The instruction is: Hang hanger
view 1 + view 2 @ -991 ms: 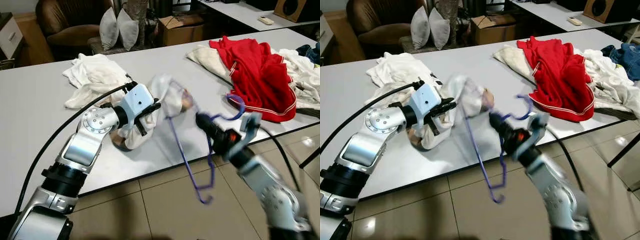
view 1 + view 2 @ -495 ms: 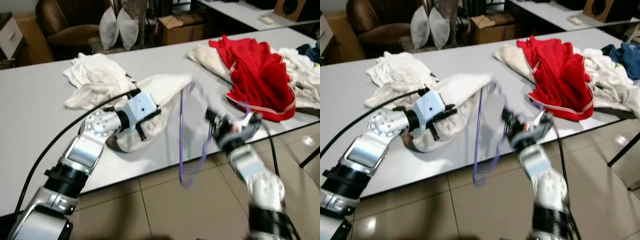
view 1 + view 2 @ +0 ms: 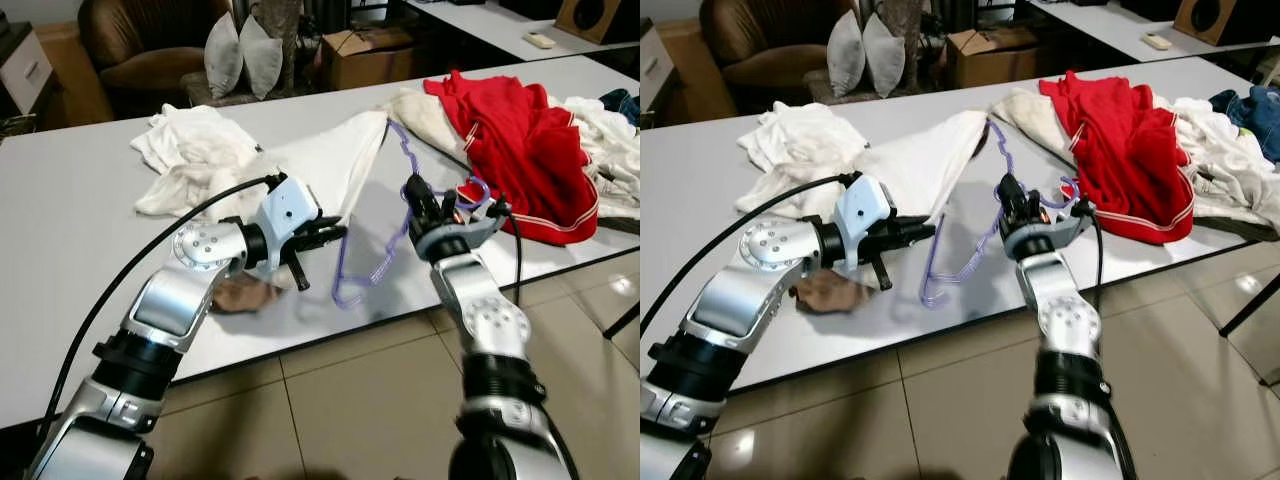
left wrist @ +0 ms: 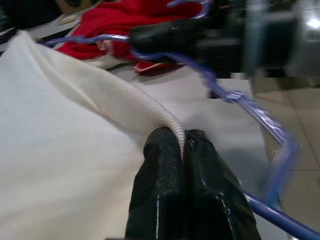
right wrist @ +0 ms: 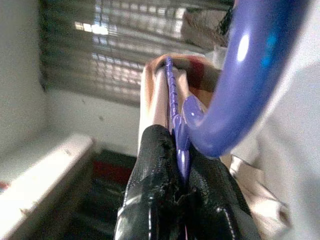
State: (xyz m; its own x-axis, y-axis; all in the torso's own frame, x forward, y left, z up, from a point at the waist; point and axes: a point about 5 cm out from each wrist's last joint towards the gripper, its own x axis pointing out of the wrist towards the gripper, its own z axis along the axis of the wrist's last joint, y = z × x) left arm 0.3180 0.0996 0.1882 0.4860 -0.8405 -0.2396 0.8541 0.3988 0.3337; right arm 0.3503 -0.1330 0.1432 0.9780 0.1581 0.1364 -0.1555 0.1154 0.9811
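Since a second ago, the blue plastic hanger (image 3: 372, 262) has swung from dangling off the table's front edge to lying low over the white table (image 3: 70, 260), and the white garment (image 3: 335, 172) has spread out flatter toward the back of the table. I am clamping my right gripper (image 3: 1010, 203) on the hanger just below its hook (image 3: 474, 193); the right wrist view is showing both black fingers (image 5: 150, 200) closed against the blue plastic. I am pinching my left gripper (image 4: 183, 141) on the ribbed hem of the white garment, fingers pressed together with the fabric edge caught between them.

One hanger shoulder is reaching up toward the far end of the garment, while the bottom bar is running forward and to my left, ending just beside my left gripper. So the hanger's long axis is lying roughly alongside the cloth, between my two grippers, and the garment opening I am holding sits immediately left of the lower bar. I judge the next move is feeding that hanger end into the opening; my left arm is nearer the cloth.

A red garment (image 3: 525, 150) is lying apart on my right.
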